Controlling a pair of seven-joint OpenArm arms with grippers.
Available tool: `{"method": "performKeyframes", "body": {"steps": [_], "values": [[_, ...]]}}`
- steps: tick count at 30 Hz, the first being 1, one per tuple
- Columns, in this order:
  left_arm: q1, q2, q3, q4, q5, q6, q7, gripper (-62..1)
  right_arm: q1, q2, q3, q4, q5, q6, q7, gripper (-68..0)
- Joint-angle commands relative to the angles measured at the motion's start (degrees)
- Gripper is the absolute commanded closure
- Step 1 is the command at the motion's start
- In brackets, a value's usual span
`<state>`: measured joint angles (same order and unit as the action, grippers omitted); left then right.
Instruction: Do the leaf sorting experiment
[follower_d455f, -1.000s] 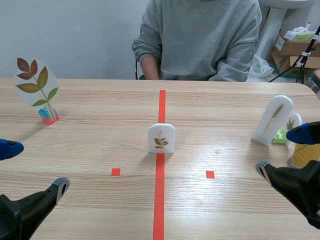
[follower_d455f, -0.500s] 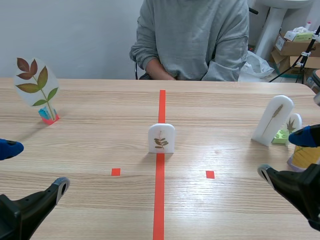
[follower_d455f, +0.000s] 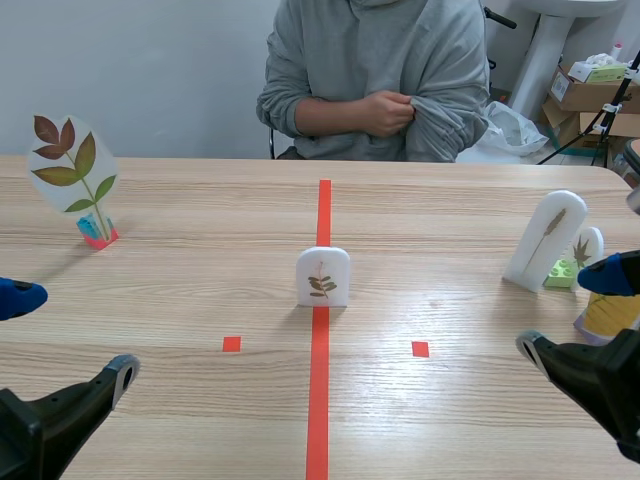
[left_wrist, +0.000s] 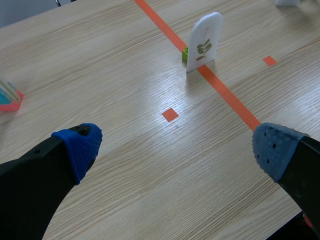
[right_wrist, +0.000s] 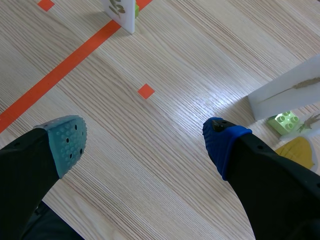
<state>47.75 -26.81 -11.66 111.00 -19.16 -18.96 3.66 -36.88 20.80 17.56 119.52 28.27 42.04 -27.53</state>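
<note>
Leaf card (follower_d455f: 323, 277) left untouched; only the person's hand (follower_d455f: 385, 112) got raised. The left gripper (left_wrist: 176, 147) is kept wide open and the right gripper part open, both empty, so sorting's not started.

A small white arched card (follower_d455f: 323, 277) bearing a green sprig stands upright on the red line. A clear oval card (follower_d455f: 72, 165) of red-green leaves stands far left. A tall white card (follower_d455f: 546, 240) stands at right, with a smaller card (follower_d455f: 588, 245) just beside it.

Wooden table (follower_d455f: 200, 250) carries a small leaf card (follower_d455f: 323, 277) mid-line; round leaf card (follower_d455f: 72, 165) left; tall card (follower_d455f: 546, 240) right
</note>
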Motion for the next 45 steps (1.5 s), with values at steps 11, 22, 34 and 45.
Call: {"method": "performKeyframes", "body": {"steps": [11,22,34,45], "values": [[-0.2,0.4,0.1,0.3,-0.3,-0.1,0.5,-62.3,0.1,0.6,0.4,0.0,0.3,0.0,1.3,-47.7],[-0.2,0.4,0.1,0.3,-0.3,-0.1,1.0,-62.3,0.1,0.6,0.4,0.0,0.2,0.0,1.3,-47.7],[-17.2,-1.0,2.6,-10.6,4.0,-10.3,3.9,-62.3,0.1,0.6,0.4,0.0,0.2,0.0,1.3,-47.7],[-48.9,-3.0,26.3,-36.9,5.4,-14.9,3.3,-62.3,0.1,0.6,0.4,0.0,0.2,0.0,1.2,-47.7]]}}
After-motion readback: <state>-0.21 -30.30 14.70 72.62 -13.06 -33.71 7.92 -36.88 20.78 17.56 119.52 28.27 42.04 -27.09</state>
